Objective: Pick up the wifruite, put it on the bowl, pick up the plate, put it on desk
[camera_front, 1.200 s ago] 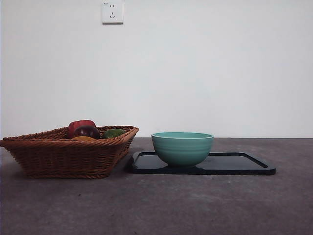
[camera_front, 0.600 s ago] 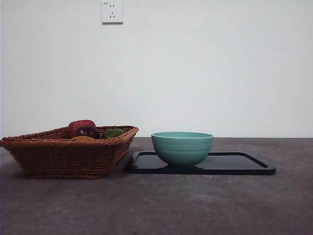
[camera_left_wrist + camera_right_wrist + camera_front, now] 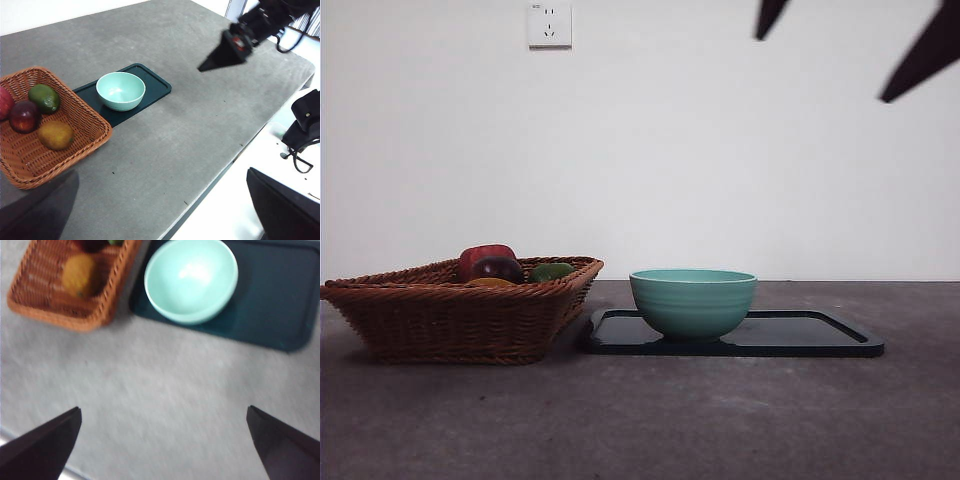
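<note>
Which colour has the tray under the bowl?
The tray is dark green; the left wrist view shows it best. The bowl on it is mint green.

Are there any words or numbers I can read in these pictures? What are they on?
None can be read.
Wall socket: a tiny dark mark at its top corner, too small to read.
Basket, fruit, bowl, tray and table: no writing shows.

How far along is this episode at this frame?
Nothing looks done yet. The wifruite lies in the wicker basket, and the bowl sits empty on the dark tray. The right gripper, open and empty, hangs high above the tray. Both steps remain.
</note>
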Tool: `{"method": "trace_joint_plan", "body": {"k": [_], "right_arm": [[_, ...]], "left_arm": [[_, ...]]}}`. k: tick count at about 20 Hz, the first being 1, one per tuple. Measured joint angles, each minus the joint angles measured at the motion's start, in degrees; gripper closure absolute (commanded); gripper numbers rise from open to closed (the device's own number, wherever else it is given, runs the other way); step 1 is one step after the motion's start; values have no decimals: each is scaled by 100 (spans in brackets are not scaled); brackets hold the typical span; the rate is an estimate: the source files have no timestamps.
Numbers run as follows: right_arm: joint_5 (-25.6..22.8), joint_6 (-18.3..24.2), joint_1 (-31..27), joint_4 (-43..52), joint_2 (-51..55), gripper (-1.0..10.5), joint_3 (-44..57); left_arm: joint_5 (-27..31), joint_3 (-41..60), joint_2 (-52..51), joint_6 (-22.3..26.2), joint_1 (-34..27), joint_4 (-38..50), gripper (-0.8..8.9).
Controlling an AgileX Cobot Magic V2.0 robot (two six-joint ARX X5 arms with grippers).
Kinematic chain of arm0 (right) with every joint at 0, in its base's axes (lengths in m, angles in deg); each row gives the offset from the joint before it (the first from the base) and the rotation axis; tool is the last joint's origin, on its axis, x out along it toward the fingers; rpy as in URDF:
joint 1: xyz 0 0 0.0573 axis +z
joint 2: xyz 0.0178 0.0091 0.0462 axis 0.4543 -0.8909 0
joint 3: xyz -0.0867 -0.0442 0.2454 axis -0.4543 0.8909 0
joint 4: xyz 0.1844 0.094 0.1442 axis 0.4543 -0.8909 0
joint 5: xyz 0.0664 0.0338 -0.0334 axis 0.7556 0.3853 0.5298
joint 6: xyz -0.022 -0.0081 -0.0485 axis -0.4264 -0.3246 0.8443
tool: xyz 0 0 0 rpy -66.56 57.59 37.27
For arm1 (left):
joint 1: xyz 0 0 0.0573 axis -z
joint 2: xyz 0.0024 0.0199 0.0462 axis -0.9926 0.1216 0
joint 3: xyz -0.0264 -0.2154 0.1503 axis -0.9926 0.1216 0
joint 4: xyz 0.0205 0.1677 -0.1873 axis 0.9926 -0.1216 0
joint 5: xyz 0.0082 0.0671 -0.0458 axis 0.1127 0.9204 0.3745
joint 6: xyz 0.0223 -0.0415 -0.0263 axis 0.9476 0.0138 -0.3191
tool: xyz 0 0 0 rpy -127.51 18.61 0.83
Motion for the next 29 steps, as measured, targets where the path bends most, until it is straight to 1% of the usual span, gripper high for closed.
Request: {"method": "trace_joint_plan", "body": {"k": [4, 5, 9, 14, 17, 23, 24, 27, 29], "right_arm": [[678, 46, -581, -155, -1222, 381, -1064], [772, 90, -695, -225, -1486, 381, -1300], [802, 345, -1078, -636, -2647, 381, -2269], [804, 728, -1403, -1156, -4037, 381, -3132], [898, 866, -1552, -1137, -4638, 381, -3388], [940, 1003, -1711, -885, -5421, 382, -3390], [942, 1016, -1735, -839, -5497, 414, -3390], [942, 1021, -1744, -660, -5536, 585, -3390], [944, 1016, -1744, -577, -5536, 673, -3390]], "left_arm": [[0, 0, 0, 0, 0, 0, 279], [0, 0, 0, 0, 0, 0, 279], [0, 0, 0, 0, 0, 0, 279], [2, 0, 0, 0, 0, 2, 279], [0, 0, -2, 0, 0, 2, 279], [2, 0, -4, 0, 0, 0, 279], [2, 0, -4, 0, 0, 2, 278], [2, 0, -4, 0, 0, 2, 279], [0, 0, -4, 0, 0, 0, 279]]}}
